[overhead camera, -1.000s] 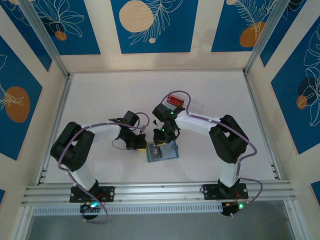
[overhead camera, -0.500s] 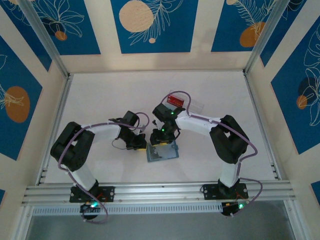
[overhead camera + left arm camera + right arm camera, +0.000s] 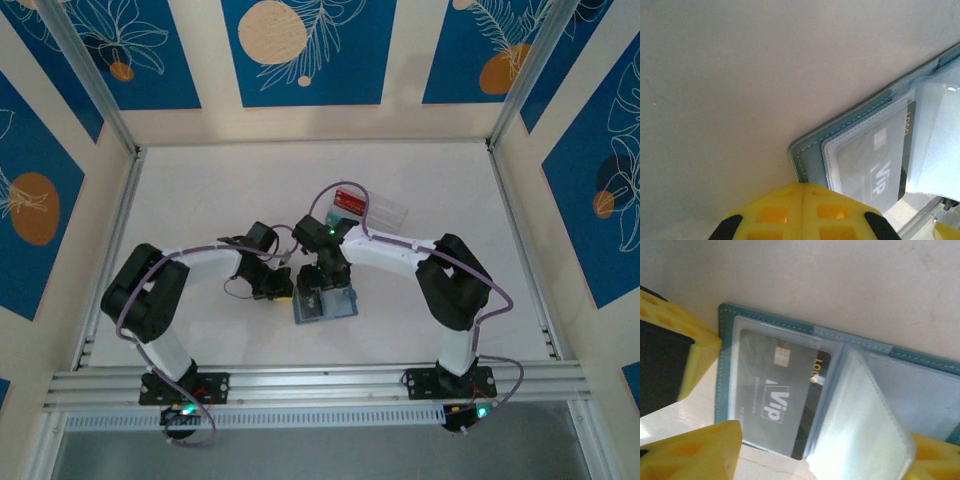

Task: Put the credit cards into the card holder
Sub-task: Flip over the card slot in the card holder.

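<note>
Right gripper point(image 3: 321, 290) now wider over card holder point(image 3: 341, 304).

Bright, even light from above washes the white table point(image 3: 200, 200) in the top view, leaving only soft, short shadows. At the wrists the close yellow pads point(image 3: 800, 215) blur out of focus, while glare whitens the raised clear sleeve point(image 3: 865, 410) of the card holder point(image 3: 722, 355) beside the sharper dark card point(image 3: 770, 385).

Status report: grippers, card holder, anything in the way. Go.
Left gripper shut, at the corner of the card holder. Right gripper open above it. Holder lies open, dark card mostly in its sleeve. Clear flap stands up, loose.
</note>
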`<state>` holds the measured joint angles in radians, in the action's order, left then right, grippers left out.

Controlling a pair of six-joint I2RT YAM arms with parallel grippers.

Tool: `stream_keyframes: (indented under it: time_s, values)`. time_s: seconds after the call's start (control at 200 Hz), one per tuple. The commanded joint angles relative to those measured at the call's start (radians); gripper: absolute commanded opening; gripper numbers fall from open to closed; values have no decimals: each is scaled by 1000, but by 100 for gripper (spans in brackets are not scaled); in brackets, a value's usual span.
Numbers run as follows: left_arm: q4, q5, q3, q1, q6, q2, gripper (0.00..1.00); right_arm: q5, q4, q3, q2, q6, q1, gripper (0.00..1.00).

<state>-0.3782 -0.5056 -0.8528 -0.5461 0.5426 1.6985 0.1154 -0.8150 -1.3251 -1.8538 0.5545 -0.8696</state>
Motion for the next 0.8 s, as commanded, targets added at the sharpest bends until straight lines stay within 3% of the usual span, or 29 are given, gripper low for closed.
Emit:
stream_keyframes:
  time_s: [0.0,0.445,0.795]
  values:
    - [12,12,3,-5,-5,28,5,103,-87,-30,-15,6,-14,69]
    - [16,10,4,-5,-5,32,5,213,-179,-75,-10,33,-55,71]
    - [20,7,6,-5,-4,30,5,152,-157,-86,7,30,-68,67]
